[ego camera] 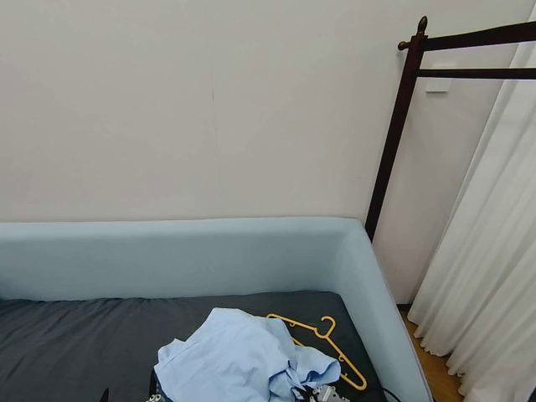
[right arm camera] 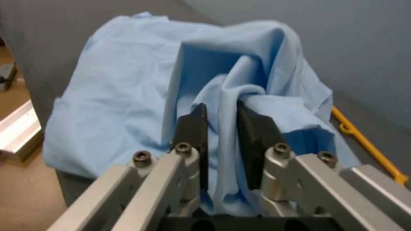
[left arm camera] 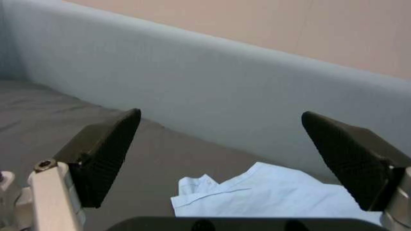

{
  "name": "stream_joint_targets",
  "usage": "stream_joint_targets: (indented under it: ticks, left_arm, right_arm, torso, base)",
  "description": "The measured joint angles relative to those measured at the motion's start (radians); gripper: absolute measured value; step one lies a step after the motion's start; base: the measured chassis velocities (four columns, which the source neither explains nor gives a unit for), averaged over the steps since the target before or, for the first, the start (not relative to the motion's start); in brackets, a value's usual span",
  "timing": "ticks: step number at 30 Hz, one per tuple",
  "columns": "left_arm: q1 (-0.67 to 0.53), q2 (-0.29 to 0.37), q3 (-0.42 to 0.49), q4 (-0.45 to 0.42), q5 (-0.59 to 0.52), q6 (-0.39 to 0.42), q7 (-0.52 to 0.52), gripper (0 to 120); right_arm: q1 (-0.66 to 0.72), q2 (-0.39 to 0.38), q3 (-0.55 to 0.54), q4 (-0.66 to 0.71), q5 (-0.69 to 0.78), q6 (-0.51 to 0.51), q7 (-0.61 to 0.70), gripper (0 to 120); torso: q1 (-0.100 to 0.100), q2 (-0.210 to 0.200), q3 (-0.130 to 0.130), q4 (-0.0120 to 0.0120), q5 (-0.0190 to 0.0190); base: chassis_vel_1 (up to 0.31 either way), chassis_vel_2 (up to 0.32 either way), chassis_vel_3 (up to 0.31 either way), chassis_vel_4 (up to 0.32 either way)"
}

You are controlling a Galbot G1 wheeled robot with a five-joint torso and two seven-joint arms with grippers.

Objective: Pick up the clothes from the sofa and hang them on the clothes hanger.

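Sofa (ego camera: pixel 167 255): pale blue with a dark seat; the task's garment is found on the seat, toward the robot's right end.
Rack (ego camera: pixel 392 134): dark wood, stood beyond that right end, well apart from the garment and higher.
Shirt (ego camera: pixel 239 360): light blue and crumpled in a heap. A thin fold is being let go, so a slow, straight retreat is advised, lest the cloth be pulled along.
Hanger (right arm camera: pixel 361 139): yellow, laid flat just beside the shirt; it is best kept from being dragged along.
Left gripper (left arm camera: pixel 222 115): held over the seat, spread wide with nothing between; the shirt is near but apart.
Right gripper (right arm camera: pixel 222 115): pressed into the heap.
Fingers (right arm camera: pixel 253 130): opening around a raised fold, which is seen running up between the pads.
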Motion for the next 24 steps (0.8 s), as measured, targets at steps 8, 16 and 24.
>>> stream_joint_targets:
  ticks: [8, 16, 24]
  left_arm:
    - [-0.003, 0.010, -0.002, 0.004, -0.005, 0.012, -0.003, 99]
    - [-0.012, 0.011, -0.002, 0.004, -0.004, 0.022, -0.005, 99]
    - [-0.012, 0.010, 0.002, 0.012, -0.003, 0.019, -0.007, 99]
  right_arm:
    - [-0.110, -0.053, 0.125, 0.176, -0.100, -0.056, -0.005, 50]
    - [-0.246, -0.107, 0.250, 0.344, 0.182, -0.148, -0.010, 81]
    - [-0.010, -0.037, 0.193, 0.404, 0.656, -0.476, 0.400, 100]
  torso:
    - [0.000, 0.000, 0.000, 0.0000, 0.0000]
    - [0.000, 0.000, 0.000, -0.0006, 0.0000]
    - [0.000, 0.000, 0.000, 0.0003, -0.0003]
  base:
    - [0.000, 0.000, 0.000, 0.000]
    - [0.000, 0.000, 0.000, 0.000]
    - [0.000, 0.000, 0.000, 0.000]
